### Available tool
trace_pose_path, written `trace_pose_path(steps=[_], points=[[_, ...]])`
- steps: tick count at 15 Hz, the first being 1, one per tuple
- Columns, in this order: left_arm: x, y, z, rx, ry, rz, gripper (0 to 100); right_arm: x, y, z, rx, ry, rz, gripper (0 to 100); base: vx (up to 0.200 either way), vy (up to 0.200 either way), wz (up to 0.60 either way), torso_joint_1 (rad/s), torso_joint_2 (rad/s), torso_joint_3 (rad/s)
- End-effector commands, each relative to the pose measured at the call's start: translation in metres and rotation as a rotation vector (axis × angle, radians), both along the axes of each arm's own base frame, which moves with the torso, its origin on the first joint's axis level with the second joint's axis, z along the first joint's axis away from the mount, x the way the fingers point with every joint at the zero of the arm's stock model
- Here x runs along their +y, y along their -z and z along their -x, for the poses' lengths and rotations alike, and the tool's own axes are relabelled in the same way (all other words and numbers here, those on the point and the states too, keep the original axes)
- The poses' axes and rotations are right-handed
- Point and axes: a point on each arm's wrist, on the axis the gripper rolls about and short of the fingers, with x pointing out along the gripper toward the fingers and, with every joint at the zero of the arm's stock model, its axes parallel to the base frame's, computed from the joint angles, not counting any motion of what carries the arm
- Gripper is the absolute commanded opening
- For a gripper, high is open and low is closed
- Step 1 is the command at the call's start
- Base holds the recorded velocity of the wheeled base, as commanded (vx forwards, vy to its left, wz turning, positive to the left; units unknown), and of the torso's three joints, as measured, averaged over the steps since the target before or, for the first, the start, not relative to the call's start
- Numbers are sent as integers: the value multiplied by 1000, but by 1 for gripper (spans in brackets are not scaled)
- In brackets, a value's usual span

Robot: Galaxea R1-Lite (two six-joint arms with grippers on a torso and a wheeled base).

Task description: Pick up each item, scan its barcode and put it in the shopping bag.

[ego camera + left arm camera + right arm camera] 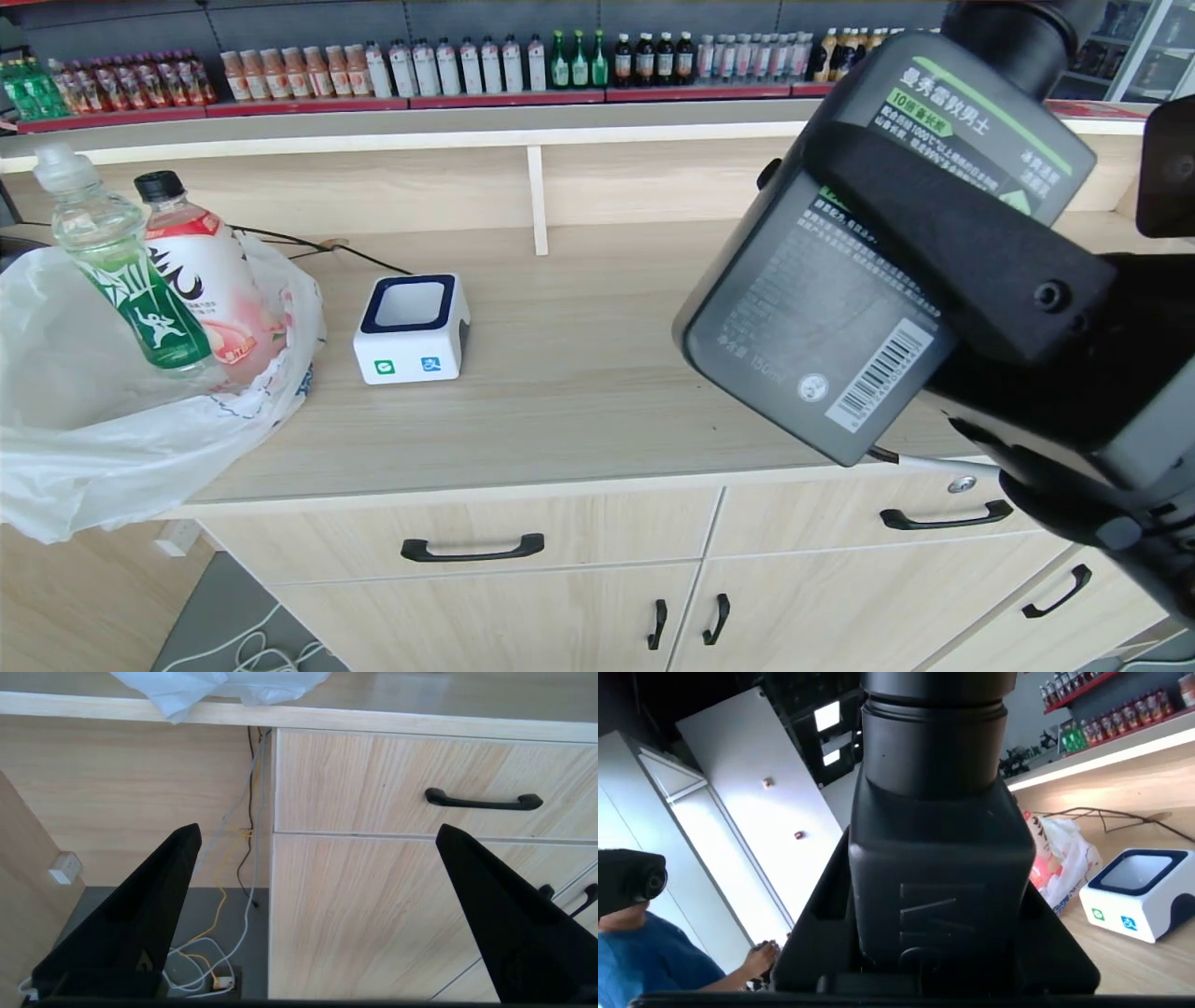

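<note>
The right jaws are clamped on a dark grey flat-sided plastic bottle (803, 317), held tilted above the right end of the pale wooden table (597, 373). Between it and the white plastic shopping bag (84, 420) at the left edge stands a white cube scanner (411, 327). The bag holds a green-labelled clear bottle (121, 271) and a peach drink bottle (219, 280). The left jaws hang wide apart, empty, before the wooden drawer fronts (374, 775).

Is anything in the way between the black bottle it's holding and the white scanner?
Nothing visible does. The right gripper holds the black bottle up over the counter, right of the scanner.
</note>
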Motion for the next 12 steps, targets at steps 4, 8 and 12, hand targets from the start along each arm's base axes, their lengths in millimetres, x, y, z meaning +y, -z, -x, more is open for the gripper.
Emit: trace_pose_path(steps=[4,8,12], points=[[0,0,0,0,0,0,100,-3,-2,3,-5,-1,-6,0,0,0,0,0,0,0],[0,0,0,0,0,0,100,-3,1,3,1,0,2,0,0,0,0,0,0,0],[0,0,0,0,0,0,100,-3,1,3,2,0,3,0,0,0,0,0,0,0]])
